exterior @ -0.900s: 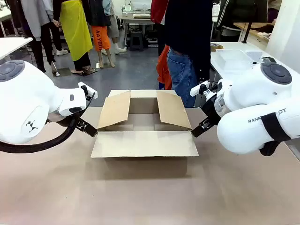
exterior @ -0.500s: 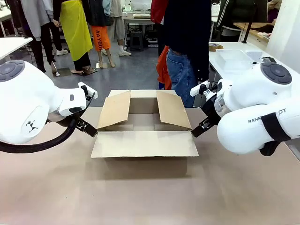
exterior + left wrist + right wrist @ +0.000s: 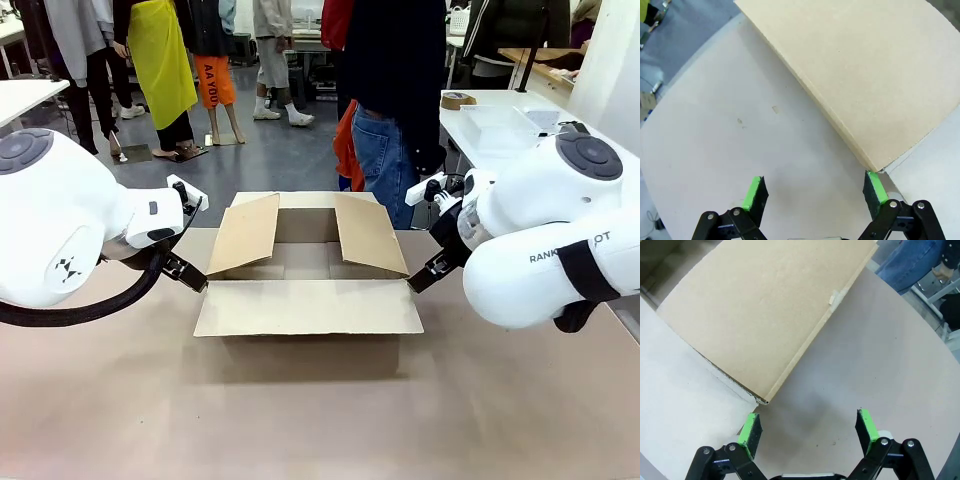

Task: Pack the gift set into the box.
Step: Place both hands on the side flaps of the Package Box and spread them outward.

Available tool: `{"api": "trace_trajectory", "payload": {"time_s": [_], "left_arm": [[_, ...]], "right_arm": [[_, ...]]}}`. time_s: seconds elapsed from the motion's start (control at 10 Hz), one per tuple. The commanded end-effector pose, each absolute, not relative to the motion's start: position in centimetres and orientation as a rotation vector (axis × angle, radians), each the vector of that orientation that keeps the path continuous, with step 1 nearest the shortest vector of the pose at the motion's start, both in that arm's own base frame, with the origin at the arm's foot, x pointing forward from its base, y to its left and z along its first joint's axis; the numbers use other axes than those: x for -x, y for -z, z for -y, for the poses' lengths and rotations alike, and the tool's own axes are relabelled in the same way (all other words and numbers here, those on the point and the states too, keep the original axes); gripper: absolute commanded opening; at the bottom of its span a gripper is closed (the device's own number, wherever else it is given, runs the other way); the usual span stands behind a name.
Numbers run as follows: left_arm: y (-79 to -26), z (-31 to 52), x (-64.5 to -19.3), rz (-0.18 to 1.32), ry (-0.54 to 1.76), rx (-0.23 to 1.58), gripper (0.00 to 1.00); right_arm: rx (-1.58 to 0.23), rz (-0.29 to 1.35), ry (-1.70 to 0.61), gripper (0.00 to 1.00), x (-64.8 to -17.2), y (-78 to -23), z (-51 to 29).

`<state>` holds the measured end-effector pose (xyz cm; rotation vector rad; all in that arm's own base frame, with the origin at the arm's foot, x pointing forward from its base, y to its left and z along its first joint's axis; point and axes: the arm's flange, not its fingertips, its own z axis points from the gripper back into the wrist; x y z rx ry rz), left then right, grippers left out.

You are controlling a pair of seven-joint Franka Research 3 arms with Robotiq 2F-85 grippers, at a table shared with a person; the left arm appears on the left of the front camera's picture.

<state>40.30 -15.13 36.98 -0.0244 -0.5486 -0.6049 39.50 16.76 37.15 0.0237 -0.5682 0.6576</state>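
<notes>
The box, open and seemingly unfilled, lies just ahead of the left gripper and right gripper, both spread and empty.

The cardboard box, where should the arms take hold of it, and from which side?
Probably by the near flap of the cardboard box, at its short ends: left gripper from the left, right gripper from the right. That flap is folded outward, thin and flat, so its edges should fit between the open fingers beside its corners.
</notes>
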Motion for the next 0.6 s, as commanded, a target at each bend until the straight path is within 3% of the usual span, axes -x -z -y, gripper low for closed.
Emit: {"api": "trace_trajectory", "payload": {"time_s": [0.0,0.3,0.5], "left_arm": [[-37.0,15.1,-40.3,0.551,0.605,0.024,1.0],[-37.0,15.1,-40.3,0.549,0.605,0.024,1.0],[-39.4,11.6,-36.5,0.411,0.632,0.074,1.0]], "right_arm": [[-0.024,0.568,-0.657,1.0,-39.5,-37.2,-16.8],[0.034,0.555,-0.685,1.0,-38.5,-39.1,-15.2],[-0.003,0.354,-0.749,1.0,-36.2,-41.7,-12.4]]}}
